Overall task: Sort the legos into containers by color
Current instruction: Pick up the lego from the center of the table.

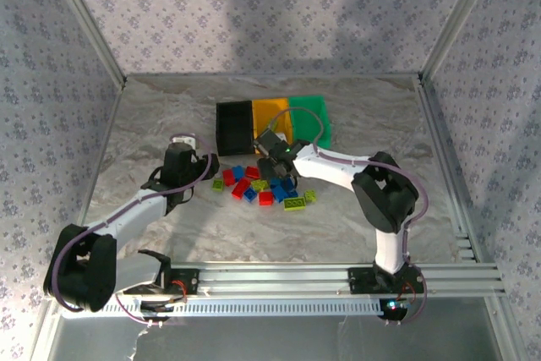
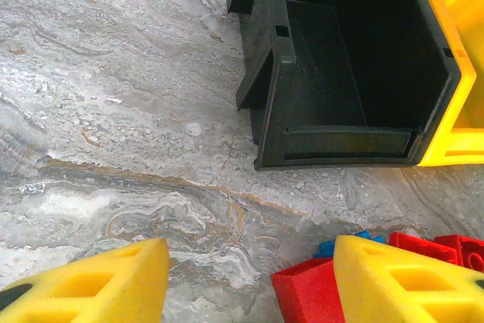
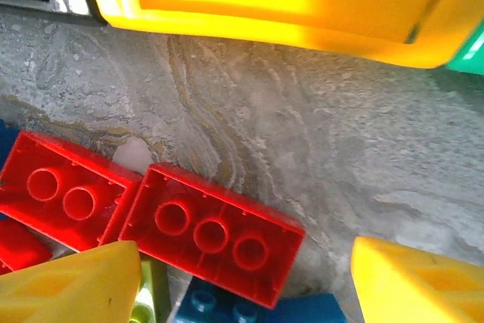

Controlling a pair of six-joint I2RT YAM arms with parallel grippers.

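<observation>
Left gripper (image 2: 246, 266): yellow padded fingers stood apart over bare table, holding nothing.
Black open-top plastic bin (image 2: 355, 73): one, and it looked empty.
Small studded plastic bricks (image 1: 262, 188): heaped just before the bins. I counted roughly four red, four blue and four yellow-green, though overlap blurred the count.
Handling: light, stiff and slick, I judged, so best pinched across the flat sides.
Orange-yellow bin (image 1: 270, 114): one.
Right gripper (image 3: 243, 262): fingers stood apart, straddling a red brick (image 3: 215, 236), not clamped on it.
Green bin (image 1: 311, 117): one.

Black bin (image 1: 234, 124), orange-yellow bin (image 1: 270, 112), green bin (image 1: 311, 112), red, blue and yellow-green legos (image 1: 242, 188), grey marbled table (image 1: 169, 116), pale purple-floral walls (image 1: 254, 6)
</observation>
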